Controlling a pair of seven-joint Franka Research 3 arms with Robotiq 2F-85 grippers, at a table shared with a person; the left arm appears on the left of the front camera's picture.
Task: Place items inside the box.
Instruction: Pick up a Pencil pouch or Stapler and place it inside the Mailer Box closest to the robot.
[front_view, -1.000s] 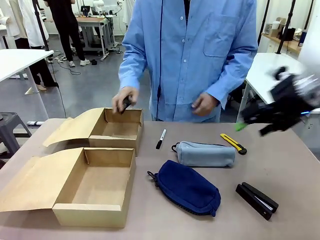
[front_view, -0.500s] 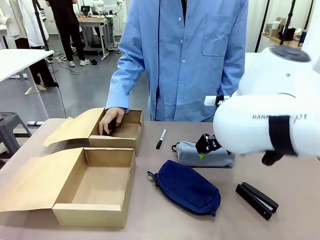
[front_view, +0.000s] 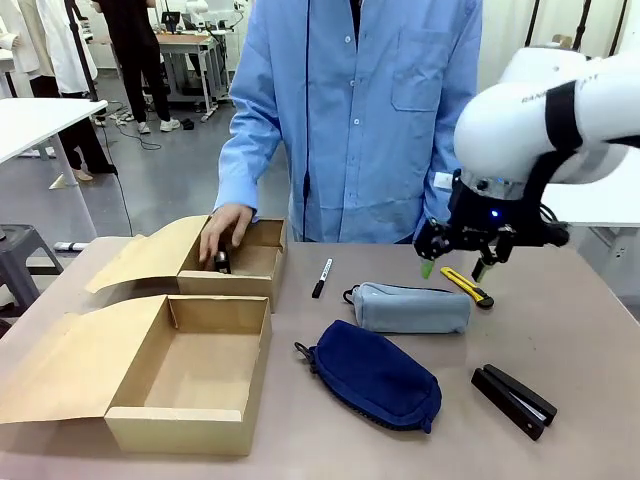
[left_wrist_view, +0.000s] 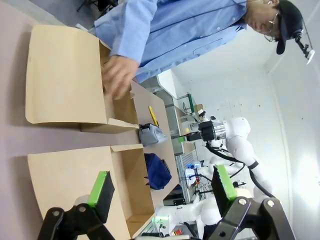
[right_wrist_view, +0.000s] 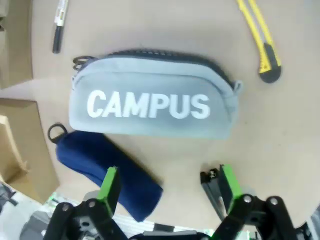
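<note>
Near box well left of the right tool (front_view: 455, 268), still unfilled; tool has just swung in, jaws wide and empty, over the case (front_view: 410, 308), knife (front_view: 467, 287) just beside it, so first pick looks imminent.

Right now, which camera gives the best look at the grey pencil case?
The right wrist view: the grey pencil case shows whole from above, its CAMPUS print readable. The front view shows it side-on, print unseen; the left wrist view shows it small and far off.
</note>
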